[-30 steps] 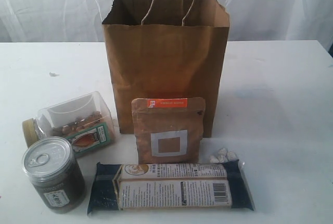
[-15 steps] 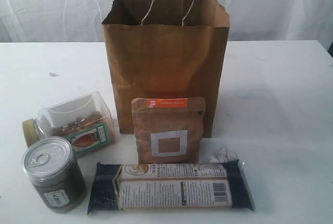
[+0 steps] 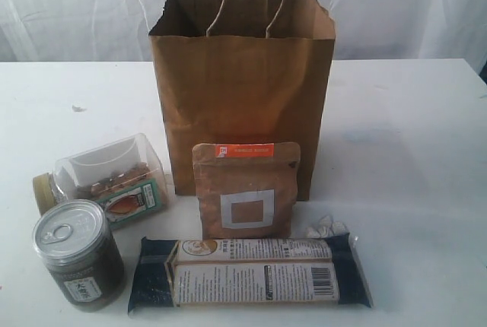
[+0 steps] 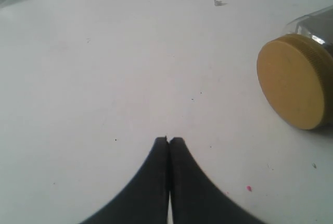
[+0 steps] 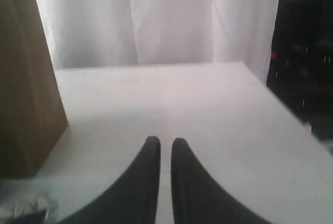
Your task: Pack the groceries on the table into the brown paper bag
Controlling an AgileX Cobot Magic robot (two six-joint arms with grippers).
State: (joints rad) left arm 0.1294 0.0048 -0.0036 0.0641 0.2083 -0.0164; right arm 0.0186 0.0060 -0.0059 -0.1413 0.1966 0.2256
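The brown paper bag (image 3: 243, 91) stands open and upright at the middle of the table (image 3: 411, 160). Leaning on its front is the brown pouch with the orange label (image 3: 245, 190). The long dark-blue packet (image 3: 249, 271) lies flat nearest the front. To the left, the clear nut jar (image 3: 106, 179) lies on its side, beside the upright silver-lidded dark jar (image 3: 78, 255). The yellow bottle and the blue-white carton are out of view. My left gripper (image 4: 168, 139) is shut and empty above bare table, near the nut jar's yellow lid (image 4: 293, 81). My right gripper (image 5: 165, 140) is shut and empty, beside the bag (image 5: 26, 78).
A small clump of white crumpled bits (image 3: 326, 227) lies right of the pouch. A white curtain (image 3: 396, 7) hangs behind the table. Neither arm shows in the exterior view. Dark equipment (image 5: 304, 47) stands past the table's right edge in the right wrist view.
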